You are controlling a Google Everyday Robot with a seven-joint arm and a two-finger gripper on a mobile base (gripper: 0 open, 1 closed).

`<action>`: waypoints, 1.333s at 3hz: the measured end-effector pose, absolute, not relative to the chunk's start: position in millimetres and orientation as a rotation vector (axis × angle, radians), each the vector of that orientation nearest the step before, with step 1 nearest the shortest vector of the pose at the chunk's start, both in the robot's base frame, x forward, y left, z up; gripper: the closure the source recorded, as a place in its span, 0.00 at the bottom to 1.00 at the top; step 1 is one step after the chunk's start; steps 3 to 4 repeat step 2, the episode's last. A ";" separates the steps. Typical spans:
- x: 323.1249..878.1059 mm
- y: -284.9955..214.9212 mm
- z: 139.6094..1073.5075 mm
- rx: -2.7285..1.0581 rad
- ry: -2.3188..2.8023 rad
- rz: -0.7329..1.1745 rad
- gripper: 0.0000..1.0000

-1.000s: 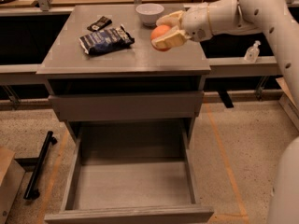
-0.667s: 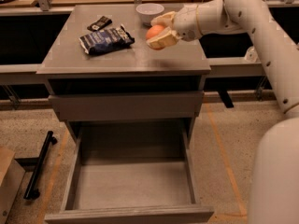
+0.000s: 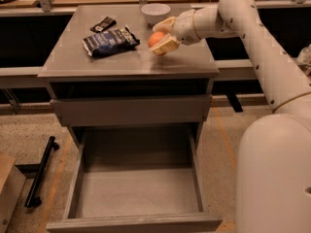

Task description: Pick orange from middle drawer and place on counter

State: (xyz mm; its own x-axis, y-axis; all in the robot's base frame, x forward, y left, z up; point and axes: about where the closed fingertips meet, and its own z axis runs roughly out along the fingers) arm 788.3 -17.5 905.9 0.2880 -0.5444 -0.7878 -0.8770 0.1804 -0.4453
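Note:
The orange [image 3: 155,38] sits between the tan fingers [image 3: 165,46] of my gripper [image 3: 159,37], which is opening. The orange is low over the right middle of the grey counter [image 3: 97,64], just in front of the white bowl; I cannot tell whether it touches the surface. My white arm [image 3: 252,28] reaches in from the right. The middle drawer [image 3: 136,193] is pulled out below the cabinet front, and its flat grey bottom is bare.
A white bowl [image 3: 155,11] stands at the counter's back edge. A dark blue snack bag [image 3: 110,41] and a small black packet [image 3: 103,24] lie on the counter's left half. A closed drawer front [image 3: 131,109] is above the open drawer. A black bar [image 3: 41,171] lies on the floor at left.
My gripper has carried the orange a little to the left over the counter, towards the snack bag. The drawer and the other things have not moved.

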 end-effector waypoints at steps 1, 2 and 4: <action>798.8 -19.7 889.5 -1.485 1.401 0.396 0.00; 798.8 -19.6 889.4 -1.485 1.401 0.396 0.00; 798.8 -19.6 889.4 -1.485 1.401 0.396 0.00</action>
